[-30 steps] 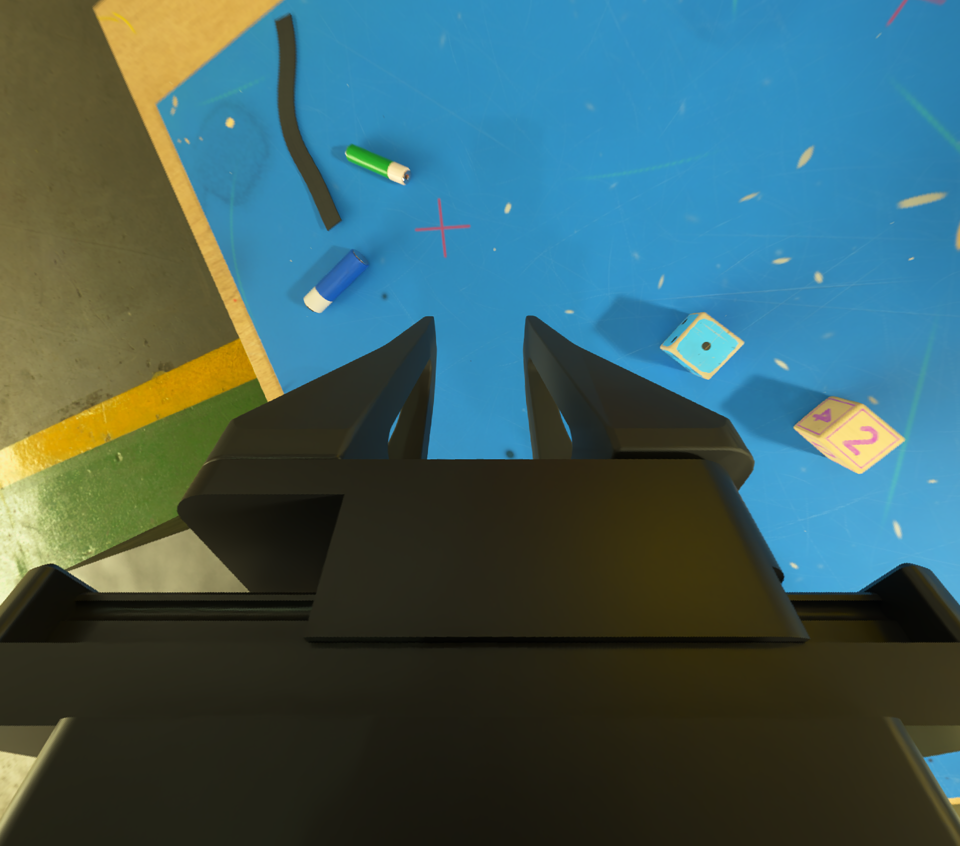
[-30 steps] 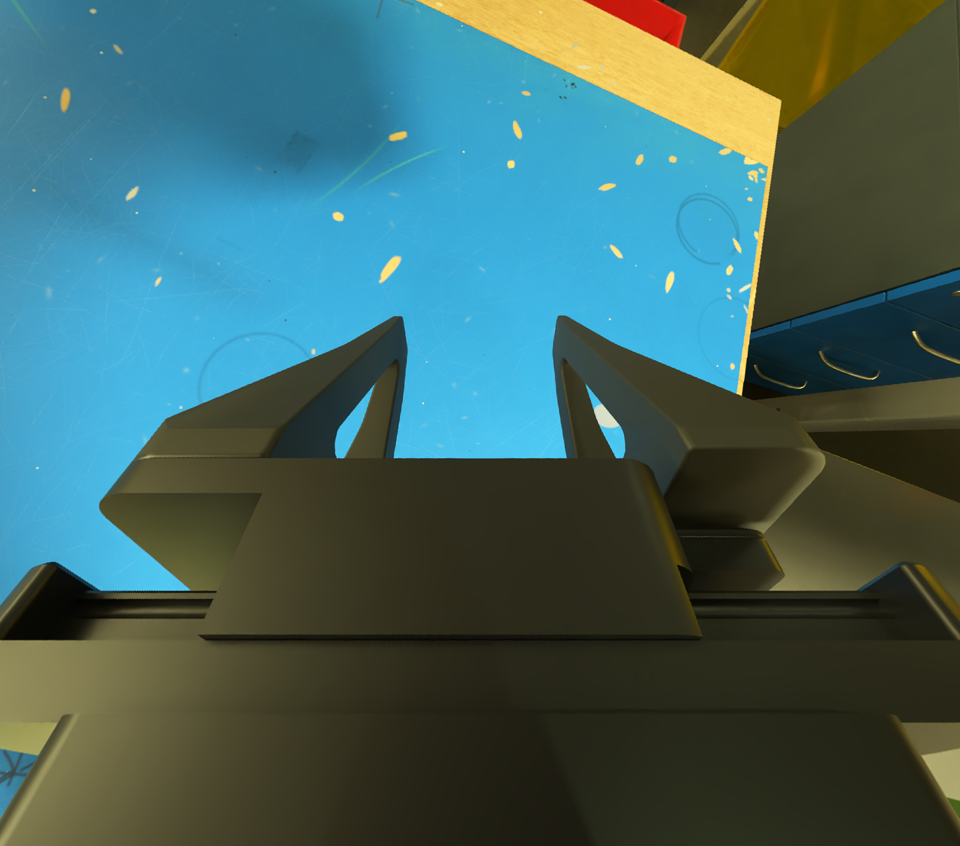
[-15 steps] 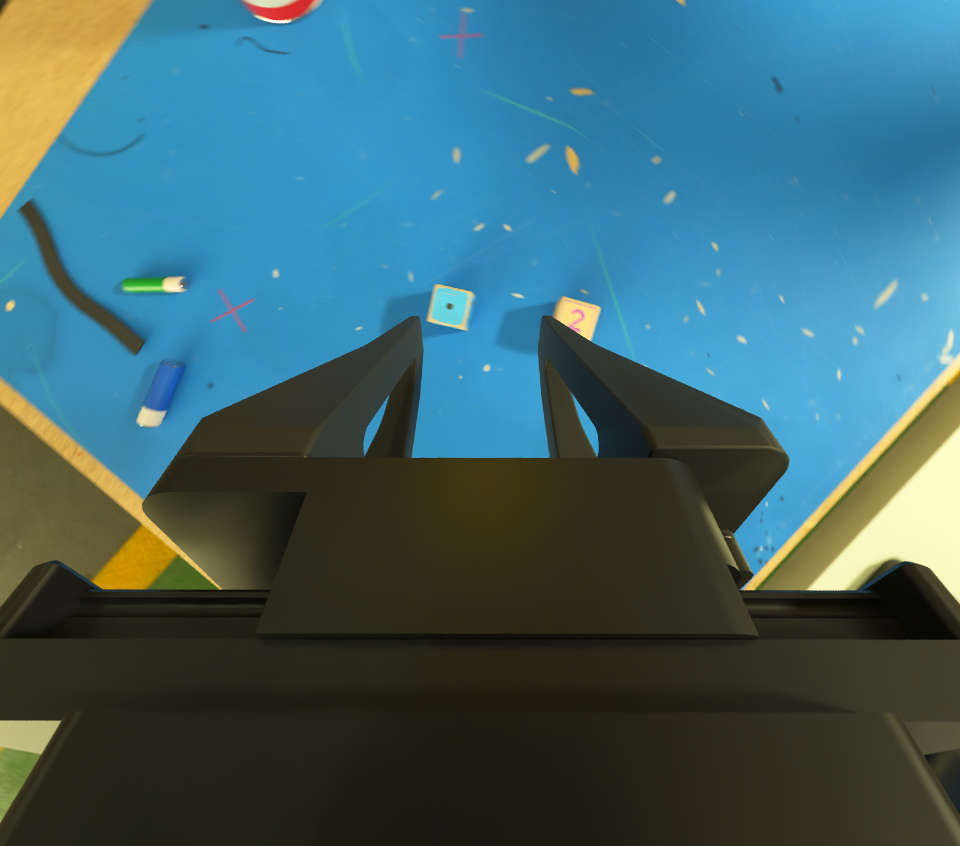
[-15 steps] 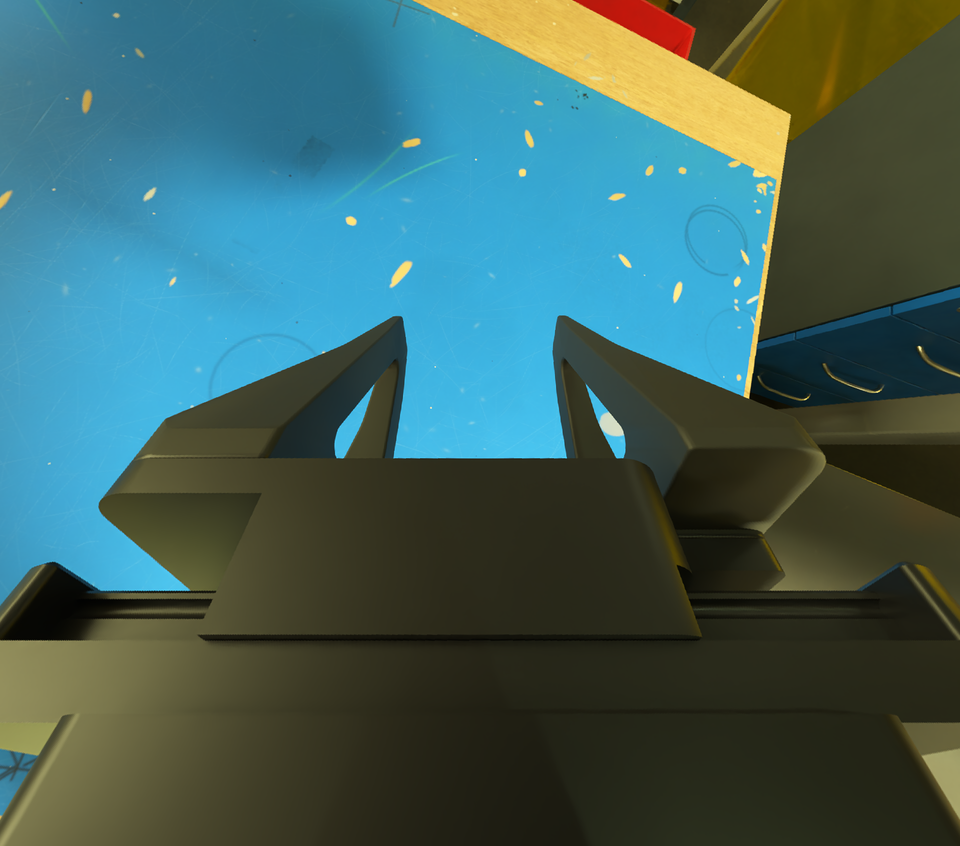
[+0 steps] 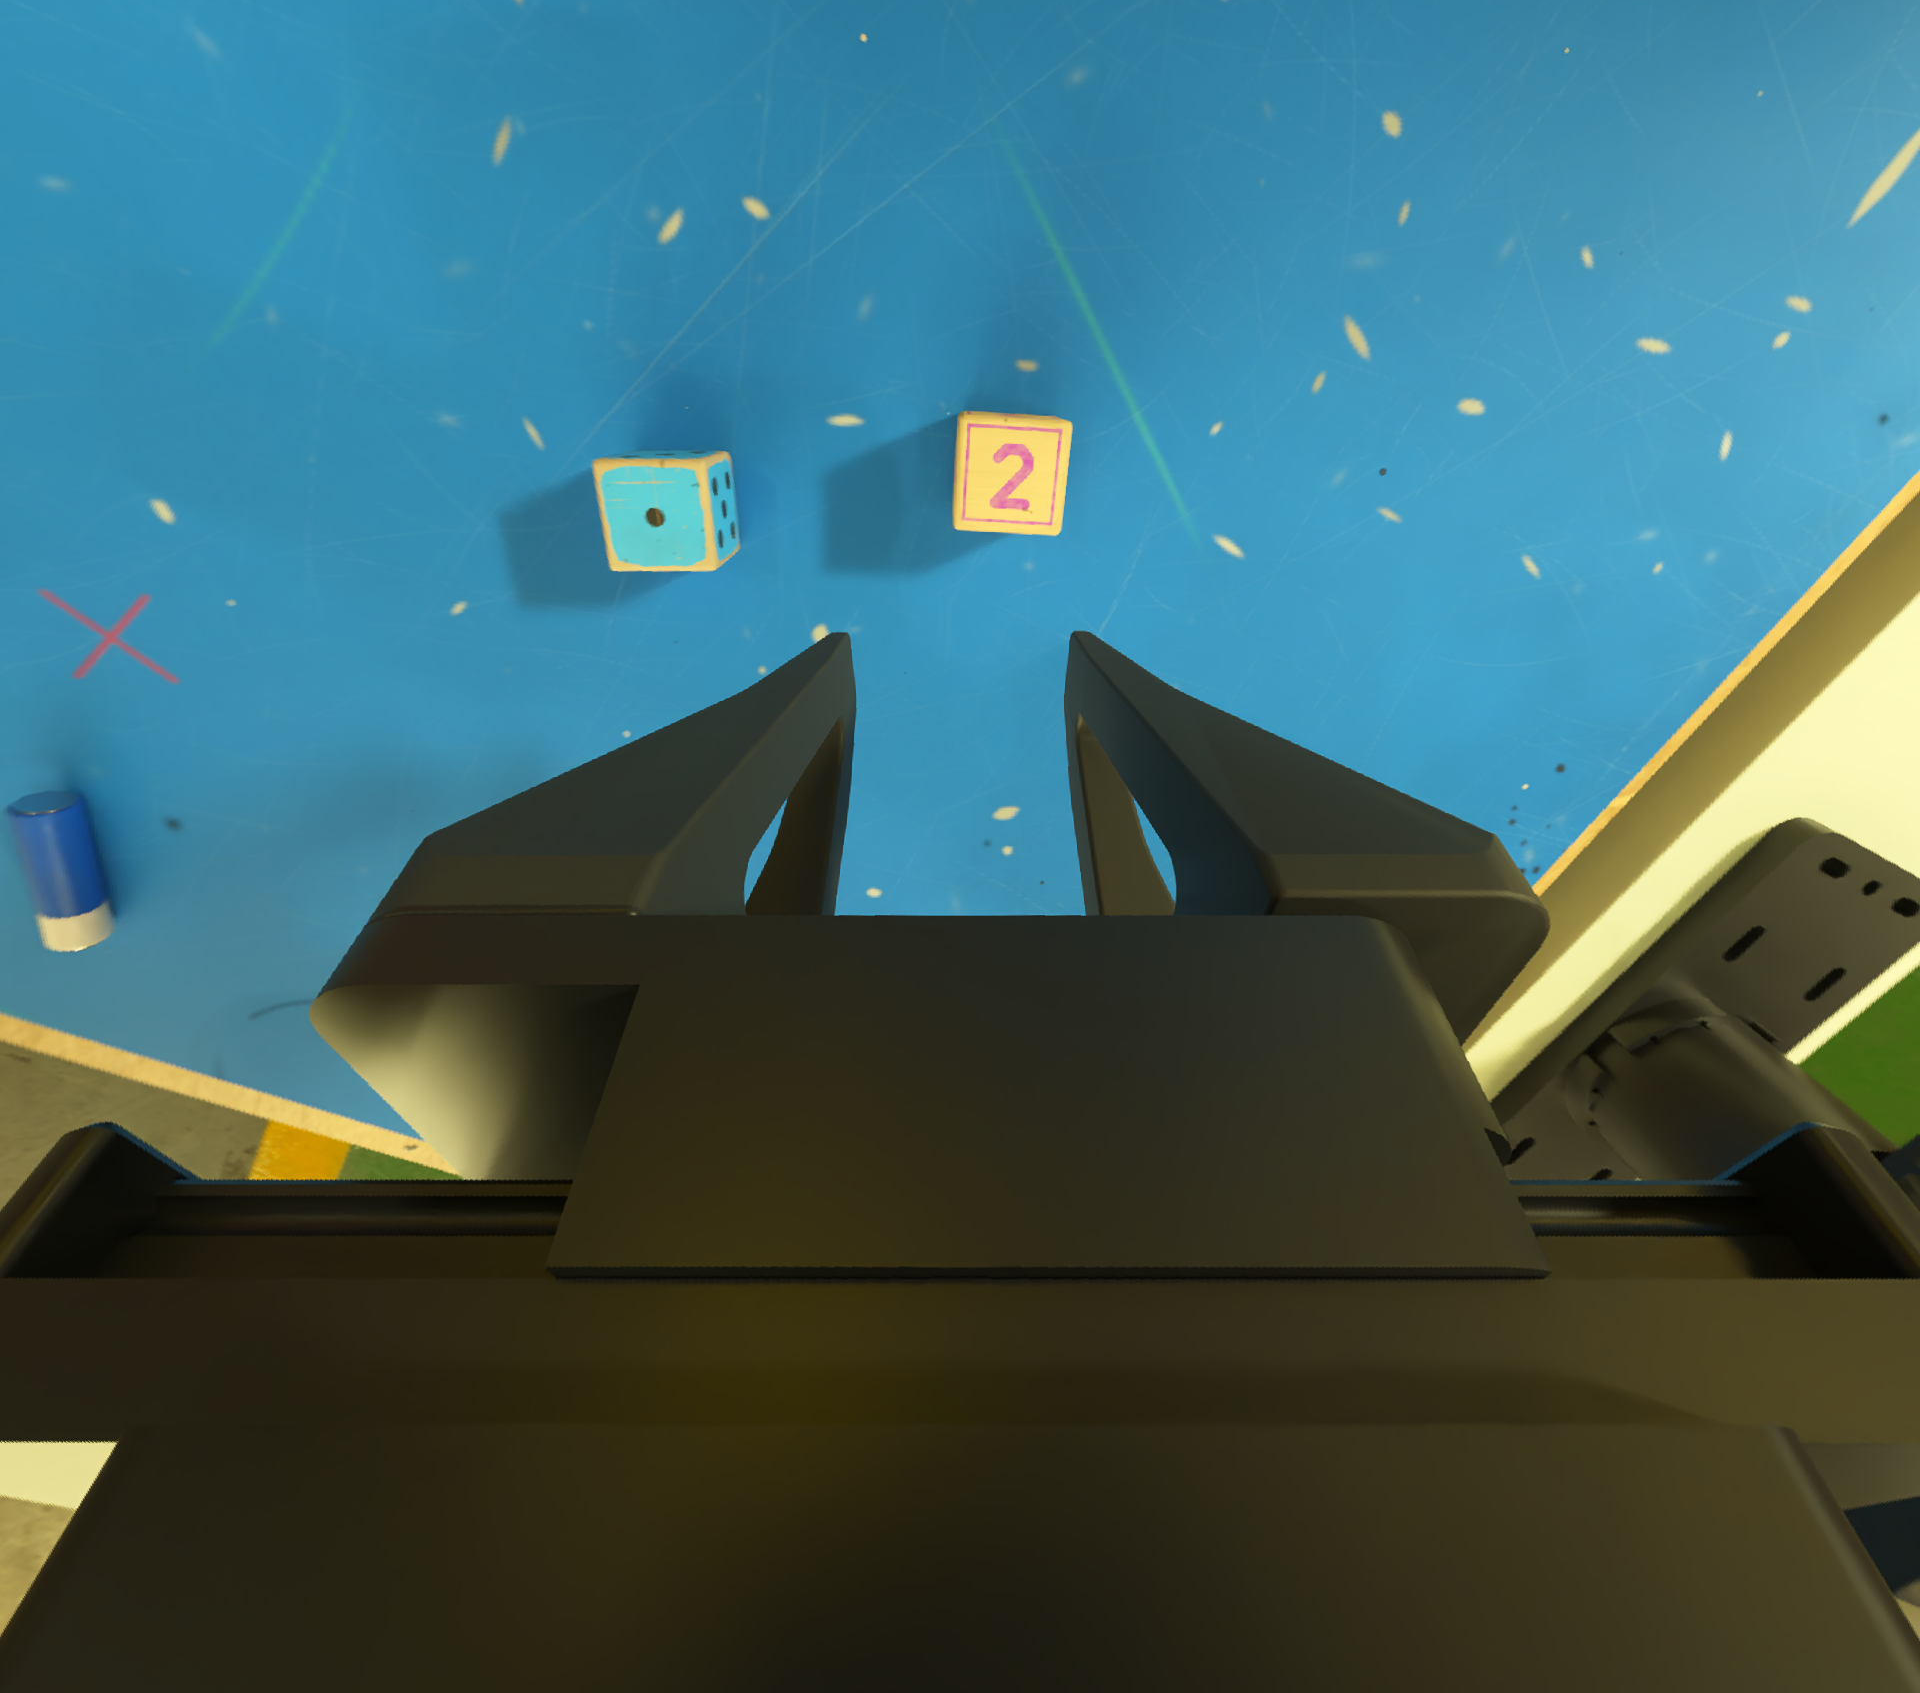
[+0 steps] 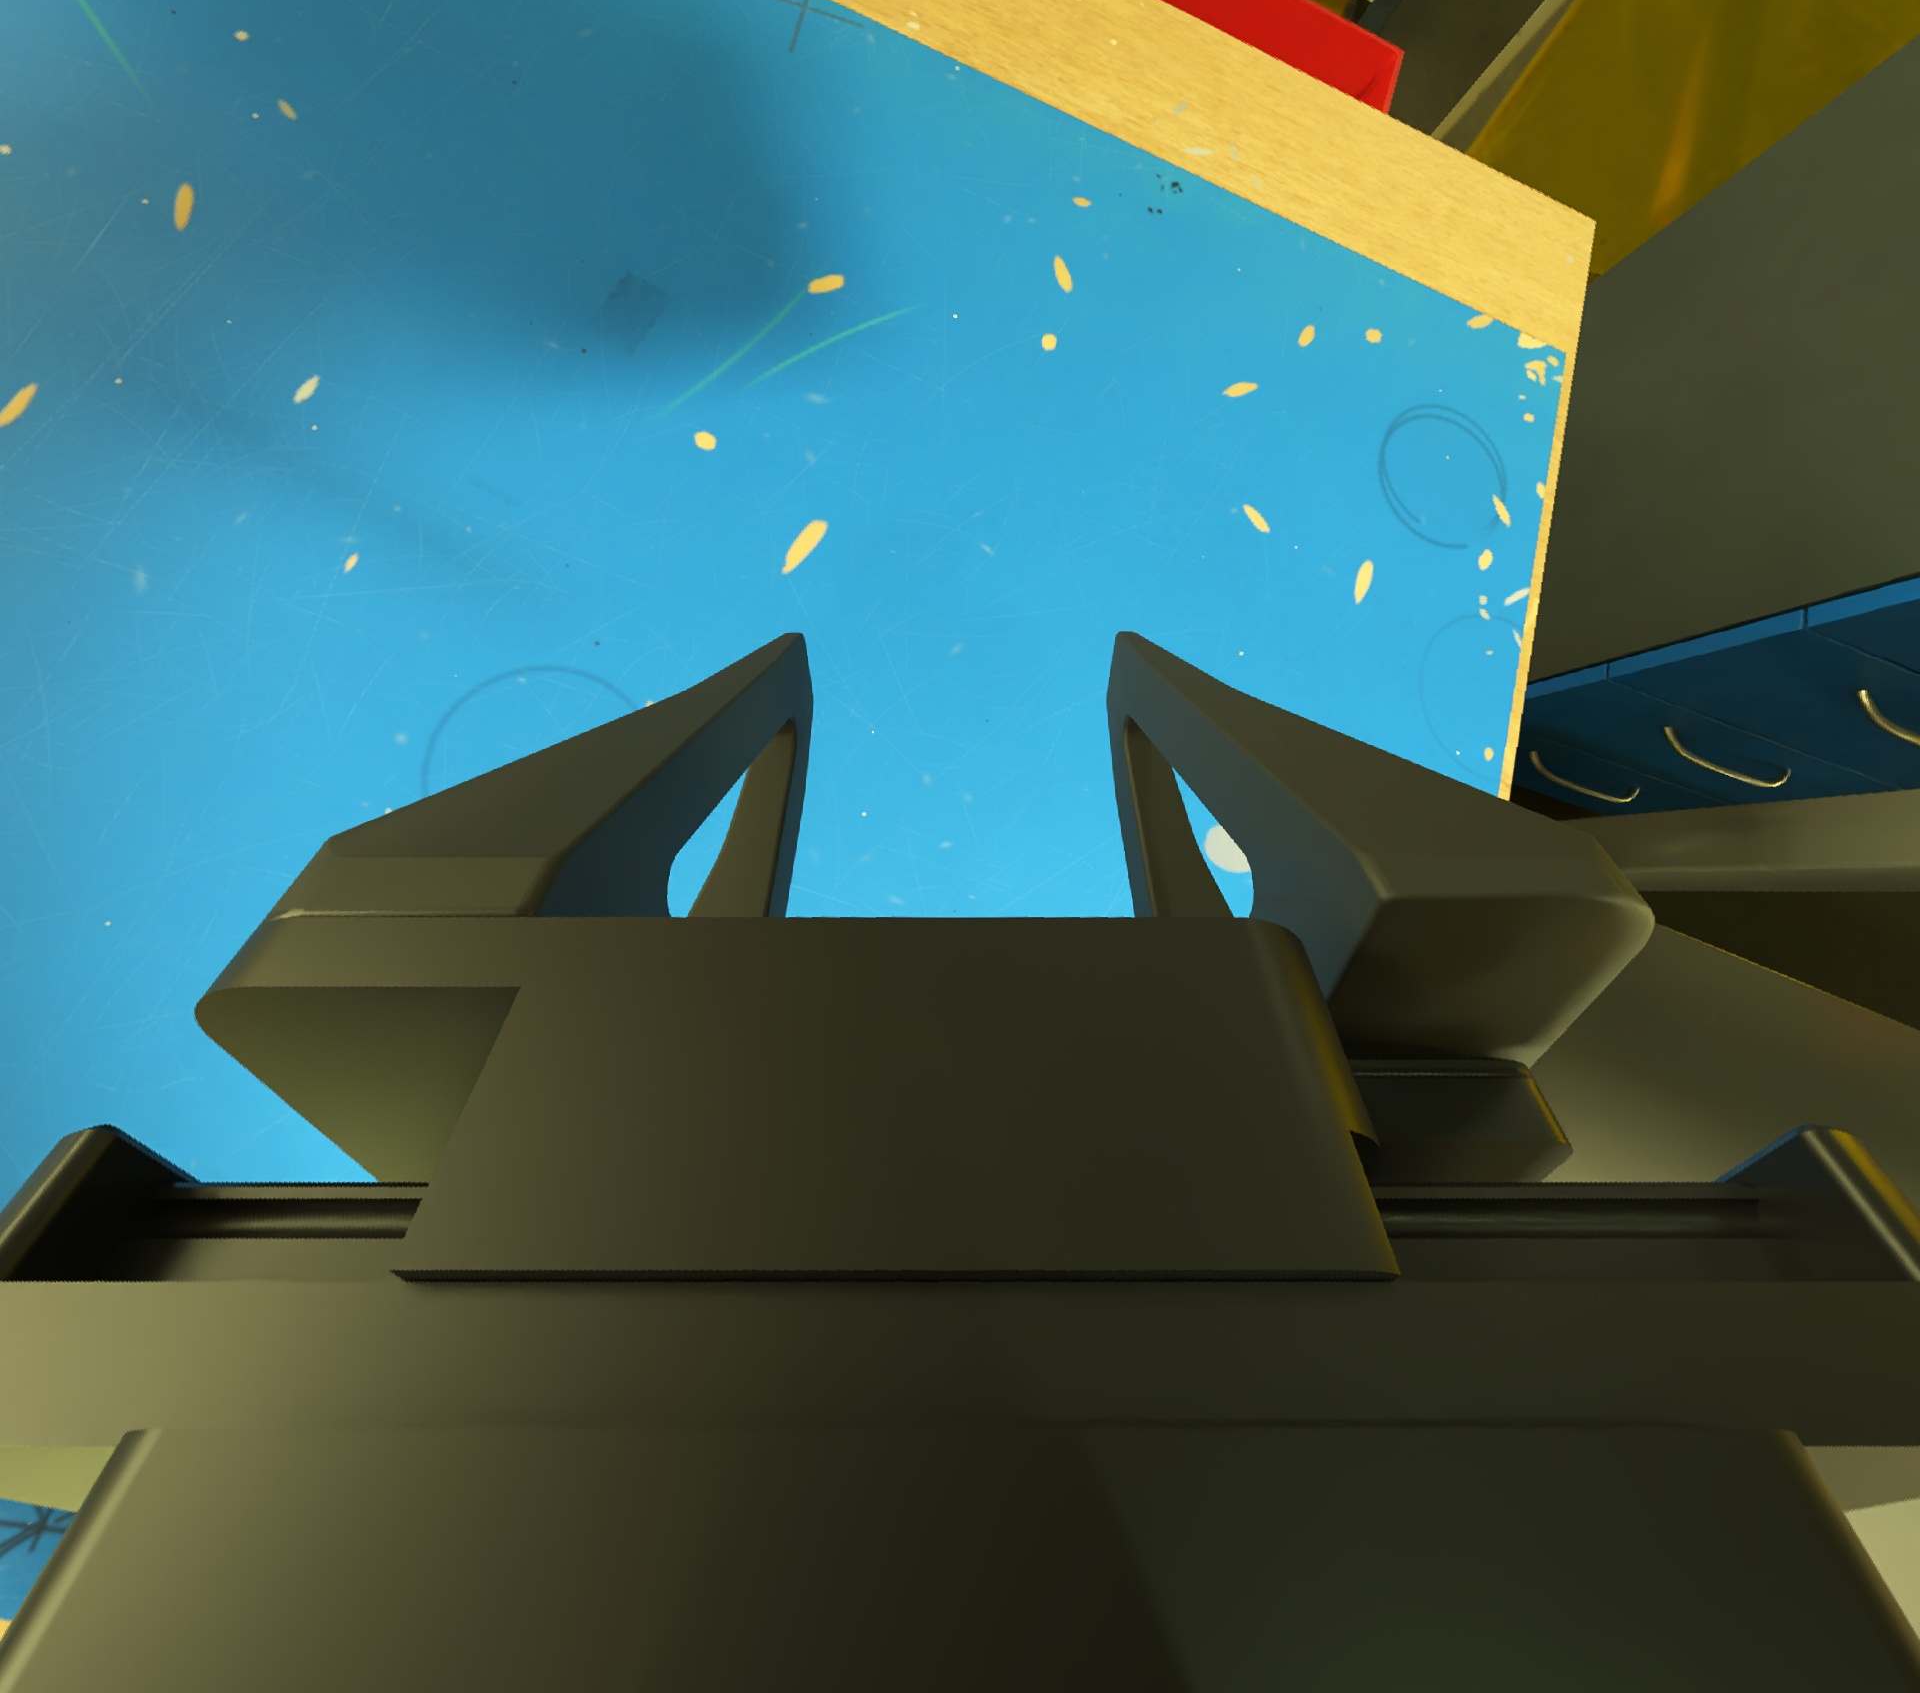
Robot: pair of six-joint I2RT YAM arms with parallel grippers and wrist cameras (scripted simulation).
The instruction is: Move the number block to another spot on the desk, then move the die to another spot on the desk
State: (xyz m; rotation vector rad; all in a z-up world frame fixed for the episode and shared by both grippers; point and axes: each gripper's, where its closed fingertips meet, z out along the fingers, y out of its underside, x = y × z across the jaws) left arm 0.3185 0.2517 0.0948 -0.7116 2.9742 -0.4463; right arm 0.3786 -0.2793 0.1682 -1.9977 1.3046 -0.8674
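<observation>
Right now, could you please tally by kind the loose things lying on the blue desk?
Number block: 1
Die: 1
Blue cylinder with a white end: 1
Total: 3

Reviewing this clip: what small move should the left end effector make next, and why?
Probably ease forward and slightly right over the number block. The left end effector is open and empty, the block lies just ahead of it, and it goes before the die.

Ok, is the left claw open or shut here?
Open. The left claw shows bare blue desk between its fingers and holds nothing; the number block sits untouched ahead of it.
</observation>
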